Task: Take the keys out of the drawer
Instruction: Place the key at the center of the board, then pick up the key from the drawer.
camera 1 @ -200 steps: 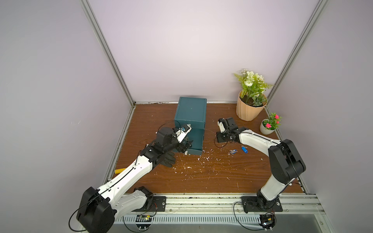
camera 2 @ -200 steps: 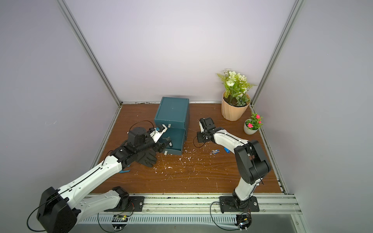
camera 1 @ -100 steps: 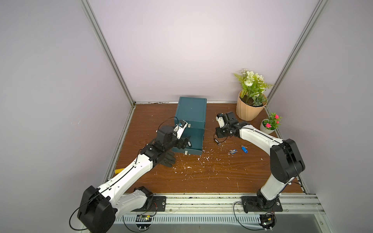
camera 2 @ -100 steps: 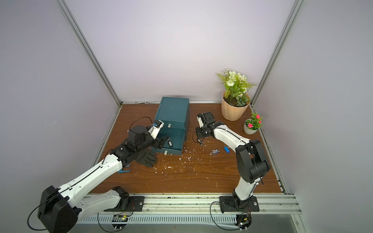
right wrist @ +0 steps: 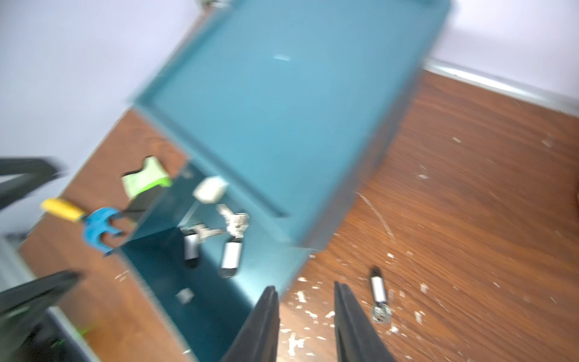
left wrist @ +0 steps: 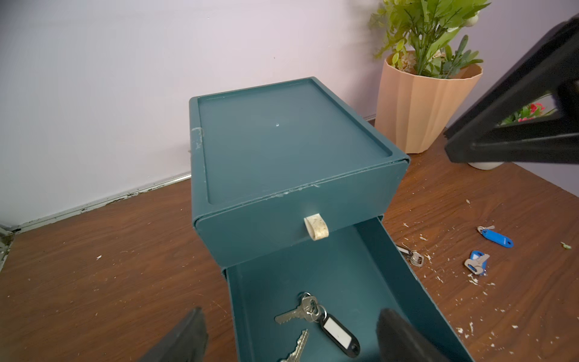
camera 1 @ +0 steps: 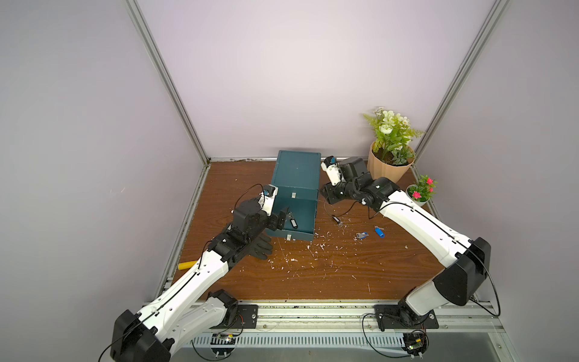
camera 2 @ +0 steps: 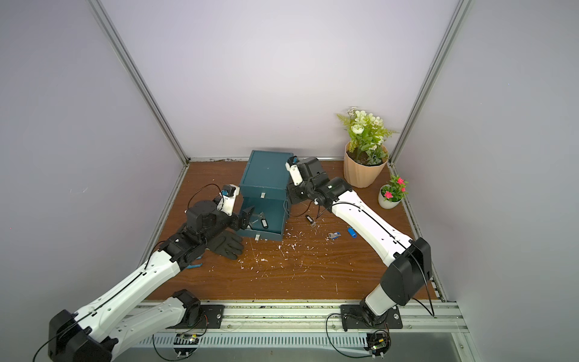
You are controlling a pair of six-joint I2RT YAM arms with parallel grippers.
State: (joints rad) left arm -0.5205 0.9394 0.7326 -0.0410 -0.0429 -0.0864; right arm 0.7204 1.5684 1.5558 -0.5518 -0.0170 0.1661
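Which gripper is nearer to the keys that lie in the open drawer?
Left. The left gripper is at the drawer's edge, with the keys just ahead of its open jaws. The right gripper is outside the drawer, over the table beside its side wall.

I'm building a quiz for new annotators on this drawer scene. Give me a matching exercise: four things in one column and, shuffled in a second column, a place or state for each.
Things
1. upper drawer
2. lower drawer
3. blue-tagged keys
4. black glove

Places or states
a. on the table, on the left arm's side of the cabinet
b. pulled open, holding black-tagged keys
c. on the table, on the right arm's side of the cabinet
d. shut

Pairs: 1-d, 2-b, 3-c, 4-a
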